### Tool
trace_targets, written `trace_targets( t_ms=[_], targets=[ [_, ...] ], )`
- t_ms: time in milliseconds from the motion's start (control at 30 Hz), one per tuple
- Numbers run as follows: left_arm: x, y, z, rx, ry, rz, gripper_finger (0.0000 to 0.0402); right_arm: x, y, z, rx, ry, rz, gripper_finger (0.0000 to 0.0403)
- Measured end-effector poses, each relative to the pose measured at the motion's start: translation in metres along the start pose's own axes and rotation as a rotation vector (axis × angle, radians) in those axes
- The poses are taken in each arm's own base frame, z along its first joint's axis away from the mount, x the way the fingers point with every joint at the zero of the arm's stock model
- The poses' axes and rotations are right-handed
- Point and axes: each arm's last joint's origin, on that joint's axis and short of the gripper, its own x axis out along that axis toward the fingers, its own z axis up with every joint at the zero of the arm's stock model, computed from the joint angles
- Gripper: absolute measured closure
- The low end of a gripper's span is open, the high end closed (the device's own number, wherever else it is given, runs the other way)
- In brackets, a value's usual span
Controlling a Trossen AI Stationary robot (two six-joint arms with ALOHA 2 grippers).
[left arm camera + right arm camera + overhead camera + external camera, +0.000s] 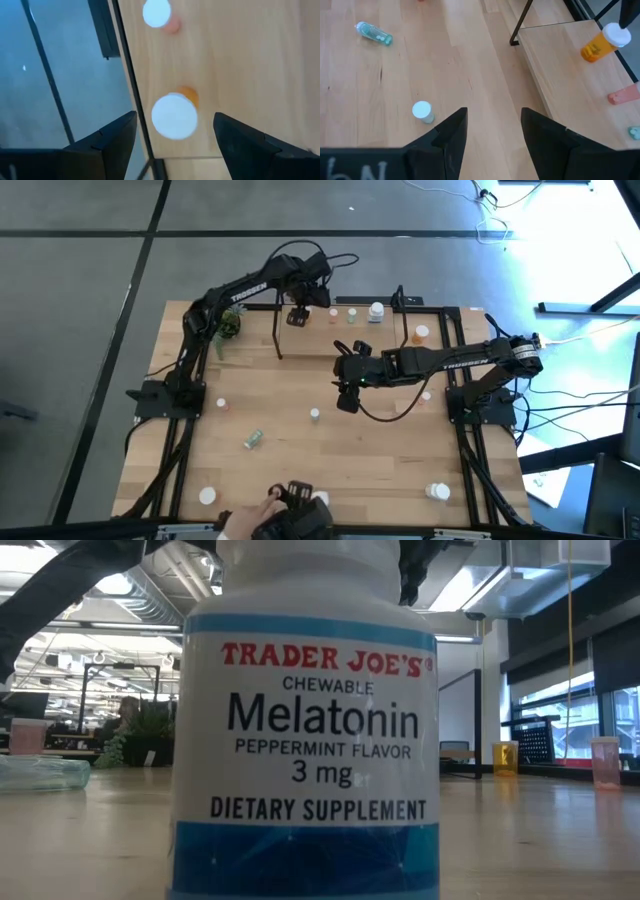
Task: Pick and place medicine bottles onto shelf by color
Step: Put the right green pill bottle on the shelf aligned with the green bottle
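I am seeing the left hand (297, 317) hanging over the shelf (340, 330) at upper centre of the high view, fingers spread wide and empty, straddling an orange bottle (176, 114) standing below. The right hand (347, 398) is hovering mid-frame over the tabletop (300, 450), fingers apart, holding nothing. A green bottle (254, 439) is lying at lower left; a Melatonin bottle (305, 740) is filling the low view.

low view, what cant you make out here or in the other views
- Low view: the melatonin bottle fills the middle and hides the table and shelf behind it.
- Left wrist view: the orange bottle shows mostly its cap; the label is unseen.
- High view: the bottles near the front edge, like one, are too small to tell colour.
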Motion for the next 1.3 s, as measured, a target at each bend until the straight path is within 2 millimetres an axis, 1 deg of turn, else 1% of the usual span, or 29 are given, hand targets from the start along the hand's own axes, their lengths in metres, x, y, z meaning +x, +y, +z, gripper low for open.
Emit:
trace_targets(
  t_ms=[167, 267, 433, 567, 667, 767, 833, 933, 1100, 1300],
  targets=[
    [-0.014, -0.002, -0.005, -0.100, 0.043, -0.041, 0.0147, 0.000, 0.000, 0.000, 0.000, 0.000, 0.000, 0.0215],
    [-0.022, -0.004, -0.011, -0.153, 0.055, -0.078, 0.0148, 0.000, 0.000, 0.000, 0.000, 0.000, 0.000, 0.0215],
    [-0.044, -0.010, -0.018, -0.220, 0.044, -0.061, 0.0149, 0.000, 0.000, 0.000, 0.002, -0.004, 0.000, 0.0215],
    [-0.066, -0.023, -0.026, -0.263, 0.019, -0.043, 0.0149, 0.000, 0.000, 0.001, 0.003, -0.009, 0.001, 0.0215],
    [-0.078, -0.041, -0.032, -0.290, -0.009, -0.028, 0.0149, 0.000, 0.000, 0.001, 0.003, -0.008, 0.001, 0.0215],
    [-0.091, -0.064, -0.039, -0.313, -0.064, 0.043, 0.0149, 0.000, 0.000, 0.001, 0.003, -0.008, 0.001, 0.0215],
    [-0.100, -0.081, -0.045, -0.327, -0.113, 0.073, 0.0149, 0.000, 0.000, 0.001, 0.003, -0.008, 0.001, 0.0215],
    [-0.109, -0.109, -0.054, -0.350, -0.168, 0.073, 0.0149, 0.000, 0.000, 0.001, 0.003, -0.008, 0.002, 0.0215],
    [-0.114, -0.151, -0.070, -0.388, -0.198, 0.035, 0.0149, 0.000, 0.000, 0.001, 0.003, -0.008, 0.001, 0.0215],
    [-0.121, -0.192, -0.078, -0.380, -0.330, 0.010, 0.0145, 0.000, 0.000, 0.001, 0.003, -0.009, 0.002, 0.0215]
  ],
)
